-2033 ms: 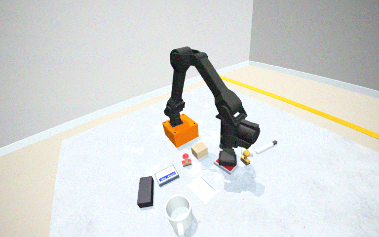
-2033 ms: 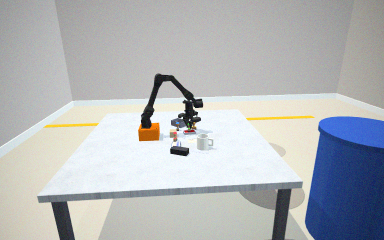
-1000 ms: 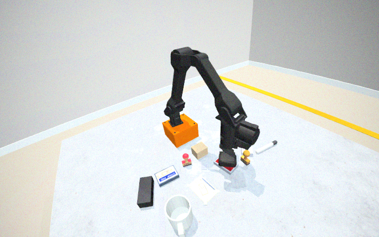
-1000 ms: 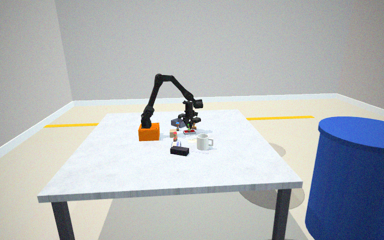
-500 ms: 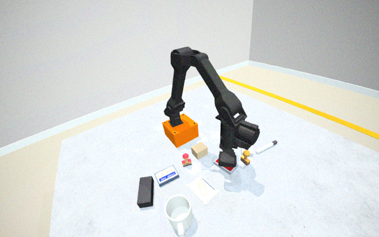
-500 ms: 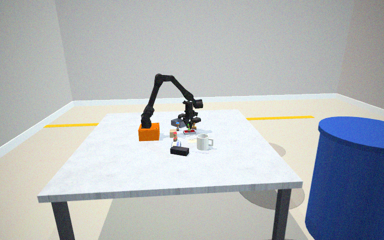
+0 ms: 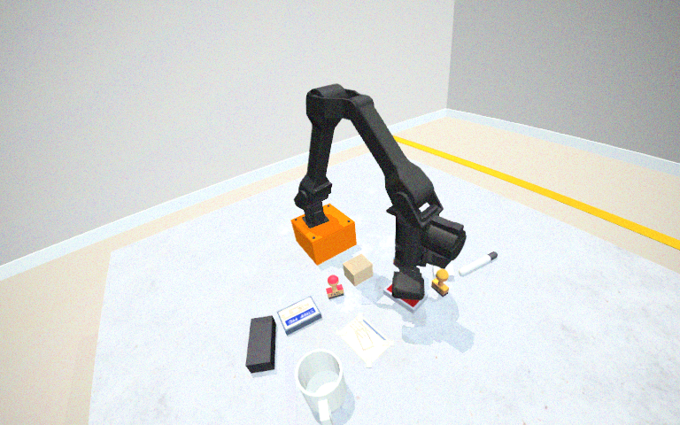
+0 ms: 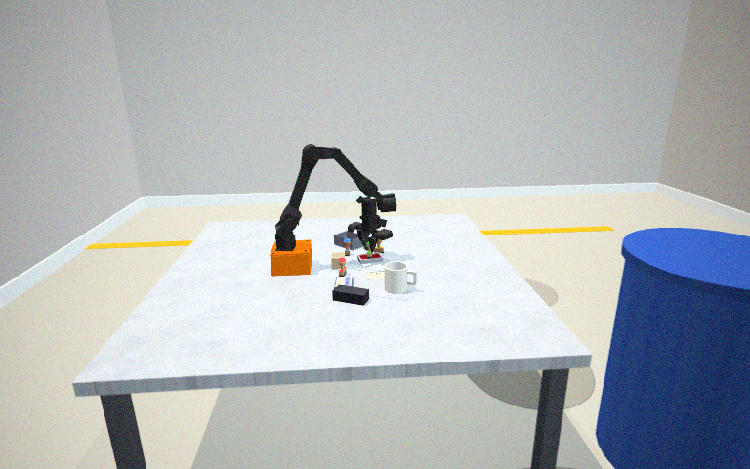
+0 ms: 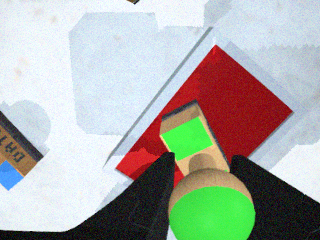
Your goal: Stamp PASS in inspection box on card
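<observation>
The claw (image 7: 408, 285) (image 8: 369, 247) (image 9: 202, 163) is clamped on the green stamp (image 8: 368, 253) (image 9: 207, 165), over the red ink pad (image 7: 412, 302) (image 8: 361, 261) (image 9: 250, 107); best pressed flat and lightly (too much ink smears), then lifted straight up.

Matt black plastic pincer (image 7: 408, 286) (image 8: 368, 247) (image 9: 202, 163), glossy ceramic-looking mug (image 7: 320, 381) (image 8: 395, 277)

The black arm (image 7: 374, 131) (image 8: 345, 165) arches high, then drops — wrist pointing down, pincer (image 7: 408, 295) (image 8: 368, 248) (image 9: 202, 163) closed on something.

Card (image 7: 365, 339) (image 8: 375, 275) between mug (image 7: 320, 381) (image 8: 395, 277) and ink pad (image 7: 414, 306) (image 8: 361, 261) (image 9: 270, 97) — stamp (image 8: 368, 253) (image 9: 200, 145) apparently on the pad.
</observation>
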`<state>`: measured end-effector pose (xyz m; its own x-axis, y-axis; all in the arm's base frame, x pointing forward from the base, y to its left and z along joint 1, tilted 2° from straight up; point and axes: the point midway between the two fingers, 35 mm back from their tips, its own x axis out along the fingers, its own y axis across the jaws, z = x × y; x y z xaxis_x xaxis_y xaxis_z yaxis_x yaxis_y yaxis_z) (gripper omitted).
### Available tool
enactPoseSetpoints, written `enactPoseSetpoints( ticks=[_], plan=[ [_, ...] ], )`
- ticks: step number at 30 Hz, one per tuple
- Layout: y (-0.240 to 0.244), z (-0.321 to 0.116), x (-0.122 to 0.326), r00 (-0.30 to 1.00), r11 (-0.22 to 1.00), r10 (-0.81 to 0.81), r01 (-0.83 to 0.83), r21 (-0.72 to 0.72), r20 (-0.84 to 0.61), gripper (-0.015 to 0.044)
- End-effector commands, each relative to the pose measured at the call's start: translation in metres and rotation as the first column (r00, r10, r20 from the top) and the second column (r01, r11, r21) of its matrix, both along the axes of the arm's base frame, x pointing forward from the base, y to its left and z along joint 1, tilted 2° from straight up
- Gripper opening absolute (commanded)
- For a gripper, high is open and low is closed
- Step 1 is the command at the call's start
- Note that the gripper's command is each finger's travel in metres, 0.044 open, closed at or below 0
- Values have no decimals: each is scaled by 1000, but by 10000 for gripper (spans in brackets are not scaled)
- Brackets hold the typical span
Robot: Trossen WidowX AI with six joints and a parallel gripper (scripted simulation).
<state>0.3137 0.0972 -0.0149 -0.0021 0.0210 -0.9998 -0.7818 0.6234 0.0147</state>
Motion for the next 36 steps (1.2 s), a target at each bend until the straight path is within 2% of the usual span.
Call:
enactPoseSetpoints(
  ticks=[1,36],
  plan=[
    [0,-1,1,1000,1000,0,0,-3,6,0],
    [0,10,2,1000,1000,0,0,-3,6,0]
  ],
)
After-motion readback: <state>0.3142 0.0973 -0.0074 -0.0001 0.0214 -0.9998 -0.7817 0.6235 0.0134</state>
